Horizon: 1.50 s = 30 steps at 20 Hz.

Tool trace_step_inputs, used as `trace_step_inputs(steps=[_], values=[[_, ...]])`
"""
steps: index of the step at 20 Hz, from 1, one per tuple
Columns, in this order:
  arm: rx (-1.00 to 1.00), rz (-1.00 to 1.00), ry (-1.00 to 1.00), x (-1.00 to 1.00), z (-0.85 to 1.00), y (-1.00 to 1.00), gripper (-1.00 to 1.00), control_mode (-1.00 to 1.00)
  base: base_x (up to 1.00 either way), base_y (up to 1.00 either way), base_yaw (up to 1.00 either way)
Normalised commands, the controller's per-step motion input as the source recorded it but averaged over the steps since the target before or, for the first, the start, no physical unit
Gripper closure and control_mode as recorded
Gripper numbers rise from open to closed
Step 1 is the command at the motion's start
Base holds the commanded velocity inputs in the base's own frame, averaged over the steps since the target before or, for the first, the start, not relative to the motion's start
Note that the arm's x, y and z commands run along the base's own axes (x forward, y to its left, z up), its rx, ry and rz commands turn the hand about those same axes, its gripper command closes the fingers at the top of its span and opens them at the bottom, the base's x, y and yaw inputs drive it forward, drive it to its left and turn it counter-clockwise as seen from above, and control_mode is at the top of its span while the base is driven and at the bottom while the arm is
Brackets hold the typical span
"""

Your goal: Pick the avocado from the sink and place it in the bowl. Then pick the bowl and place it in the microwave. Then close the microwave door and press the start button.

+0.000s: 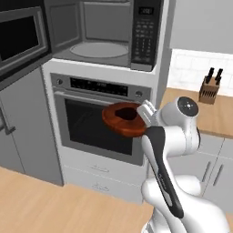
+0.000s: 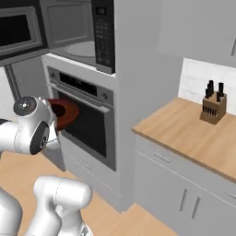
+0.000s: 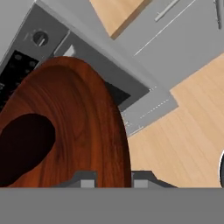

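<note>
My gripper [image 1: 144, 111] is shut on the near rim of the reddish-brown wooden bowl [image 1: 119, 122], holding it in the air in front of the steel oven. The nearly black avocado [image 1: 129, 113] lies inside the bowl. In the hand view the bowl [image 3: 83, 127] spreads out from my gripper [image 3: 113, 180], with the avocado [image 3: 24, 146] at its left. Above the bowl is the black microwave [image 1: 98, 48], its grey interior and round turntable exposed. The microwave door [image 1: 20, 36] stands swung open to the left. From the right base view the bowl [image 2: 64, 113] peeks out behind my wrist.
The steel oven [image 1: 98, 125] with knobs and a horizontal handle sits directly under the microwave, behind the bowl. A wooden counter [image 2: 193, 133] runs to the right, carrying a knife block [image 2: 214, 108]. Grey cabinets stand on the left and wood floor lies below.
</note>
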Motion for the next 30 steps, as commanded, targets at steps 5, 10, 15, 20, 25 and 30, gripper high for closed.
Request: trace_step_inputs(steps=[5, 10, 15, 20, 25, 30], values=[[0.00, 0.00, 0.00, 0.00, 0.00, 0.00, 1.00, 1.00, 0.00, 0.50, -0.45], [0.00, 0.00, 0.00, 0.00, 0.00, 0.00, 1.00, 1.00, 0.01, 0.52, -0.42], [0.00, 0.00, 0.00, 0.00, 0.00, 0.00, 1.00, 1.00, 0.14, 0.95, -0.28], [0.00, 0.00, 0.00, 0.00, 0.00, 0.00, 1.00, 1.00, 0.11, 0.94, -0.24], [0.00, 0.00, 0.00, 0.00, 0.00, 0.00, 1.00, 1.00, 0.12, 0.31, -0.26], [0.00, 0.00, 0.00, 0.00, 0.00, 0.00, 1.00, 1.00, 0.02, 0.17, -0.29]])
